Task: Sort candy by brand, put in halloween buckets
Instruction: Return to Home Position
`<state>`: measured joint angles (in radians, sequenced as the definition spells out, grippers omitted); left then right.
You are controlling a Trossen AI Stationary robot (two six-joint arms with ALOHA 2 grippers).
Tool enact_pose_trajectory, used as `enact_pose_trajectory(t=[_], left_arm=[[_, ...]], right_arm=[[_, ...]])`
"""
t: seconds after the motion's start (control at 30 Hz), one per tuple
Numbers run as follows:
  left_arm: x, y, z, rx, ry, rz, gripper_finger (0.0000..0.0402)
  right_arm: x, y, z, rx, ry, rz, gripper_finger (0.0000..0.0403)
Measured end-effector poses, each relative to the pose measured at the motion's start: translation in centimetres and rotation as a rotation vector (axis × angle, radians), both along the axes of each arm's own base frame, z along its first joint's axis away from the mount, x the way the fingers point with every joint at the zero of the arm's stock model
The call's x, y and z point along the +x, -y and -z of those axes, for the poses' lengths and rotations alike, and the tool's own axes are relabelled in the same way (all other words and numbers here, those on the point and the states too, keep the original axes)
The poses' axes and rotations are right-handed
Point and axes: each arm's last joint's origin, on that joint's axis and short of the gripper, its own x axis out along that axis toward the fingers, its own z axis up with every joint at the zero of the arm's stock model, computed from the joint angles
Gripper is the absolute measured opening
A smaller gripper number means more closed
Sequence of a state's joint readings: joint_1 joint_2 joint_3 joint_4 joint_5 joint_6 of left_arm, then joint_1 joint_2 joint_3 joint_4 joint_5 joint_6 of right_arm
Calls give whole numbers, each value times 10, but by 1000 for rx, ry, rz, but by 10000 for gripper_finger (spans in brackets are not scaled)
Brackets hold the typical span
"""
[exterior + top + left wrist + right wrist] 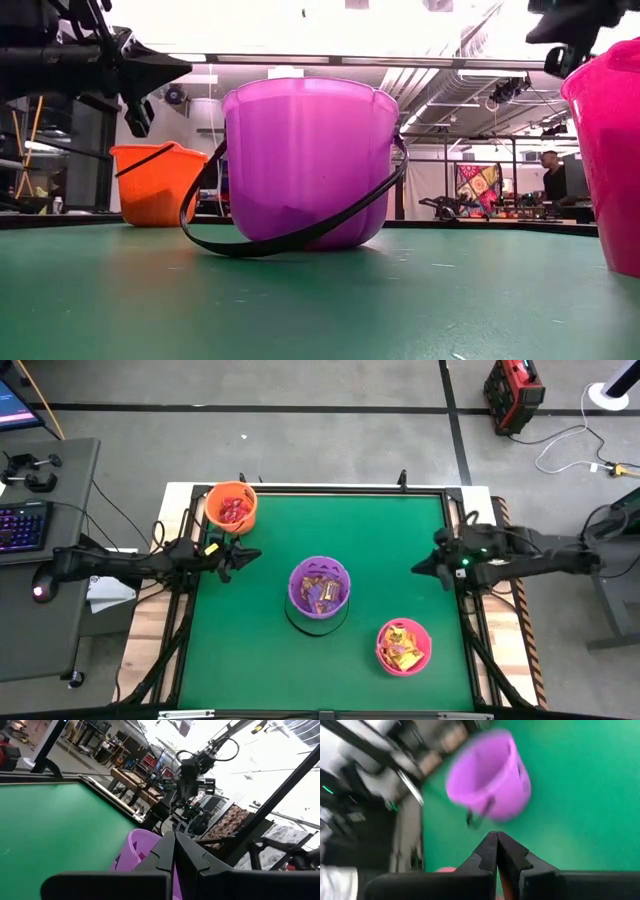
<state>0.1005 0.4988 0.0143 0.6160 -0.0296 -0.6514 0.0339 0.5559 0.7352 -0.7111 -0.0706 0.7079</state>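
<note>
Three halloween buckets stand on the green mat: an orange bucket [231,506] at the far left, a purple bucket [320,586] in the middle with its black handle down on the mat, and a pink bucket [403,646] near the front right. Each holds candy: red packets in the orange bucket, mixed packets in the purple one, yellow packets in the pink one. My left gripper [252,556] hangs shut over the mat's left edge, beside the orange bucket. My right gripper [420,568] hangs shut over the mat's right side. Both are clear of the buckets, with nothing between the fingers.
A black frame runs around the mat [330,520]. A desk with a keyboard [22,525] stands left of the table. Cables and a red case [513,395] lie on the floor beyond the far edge. Bare mat shows at the far middle and near left.
</note>
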Motion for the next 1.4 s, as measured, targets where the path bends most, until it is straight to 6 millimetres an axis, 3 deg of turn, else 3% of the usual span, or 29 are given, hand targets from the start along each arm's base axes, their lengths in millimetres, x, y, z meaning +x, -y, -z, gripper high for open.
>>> enact_pose_trajectory(t=[0.2, 0.37, 0.57, 0.77, 0.97, 1.27, 1.4], left_arm=[[0, 0, 0, 0, 0, 0, 1], [-3, 0, -1, 0, 4, 0, 1], [-14, 2, -5, 4, 42, 1, 1], [-24, 3, -12, 11, 117, 1, 1], [-27, 3, -14, 14, 144, 1, 1], [-28, 3, -1, 0, 9, 1, 1], [-31, 3, 14, -14, -130, 1, 1]], right_arm=[[-19, 7, 37, -124, 337, 52, 0], [-30, 8, 58, -219, 427, 40, 0], [-36, 8, 68, -359, 497, -5, 0], [-29, 7, 89, -367, 504, -42, 0], [-15, 8, 110, -360, 685, -14, 0], [-13, 5, 115, -320, 720, -50, 0], [-12, 4, 124, -250, 623, -43, 0]])
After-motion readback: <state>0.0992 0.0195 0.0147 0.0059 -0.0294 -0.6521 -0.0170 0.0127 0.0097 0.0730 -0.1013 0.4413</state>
